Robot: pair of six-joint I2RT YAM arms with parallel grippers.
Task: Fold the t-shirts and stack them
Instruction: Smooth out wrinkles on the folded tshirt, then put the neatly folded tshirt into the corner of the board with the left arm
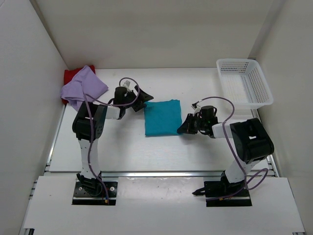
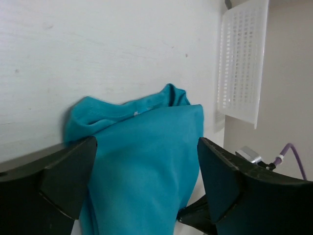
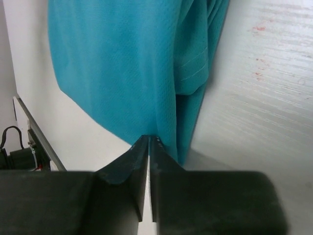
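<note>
**Teal fold not finished yet: grip and shift it before the next one**

Teal shirt (image 1: 163, 117): flat on the table (image 1: 122, 147), left of the basket (image 1: 236, 60) and nearer the arm bases than it. Folded to a tidy near-square. Reads as the tail end of the first fold (a judgement from the clean outline, nothing more).

Left gripper (image 2: 146, 166): wide apart, straddling the shirt edge farthest from the basket. Nothing pinched, cloth lying loose between the fingers. Slightly puffed top layer there in the wrist view.

Right gripper (image 3: 149, 142): closed tight, tips right at the hem on the basket-side edge, at the near corner. No cloth visible between the fingers, so touching or just beside rather than holding.

Purple shirt (image 1: 83, 87): crumpled heap far left of the basket, against the side wall, about as far back as the basket. Red shirt (image 1: 72, 74): behind and under the purple one, only a corner showing. Neither folded yet.

Next, probably:
- Close the left gripper on the teal shirt's edge and shift it without dragging a layer open, especially that puffed edge.
- Swing the left arm farther from the basket, over to the purple heap.
- Pinch one layer only at a hem or shoulder, and peel it off the red one beneath.
- Spread it on bare table between the heap and the teal shirt, then fold.
- Keep the teal shirt, once shifted and turned, as the base of the stack.
</note>
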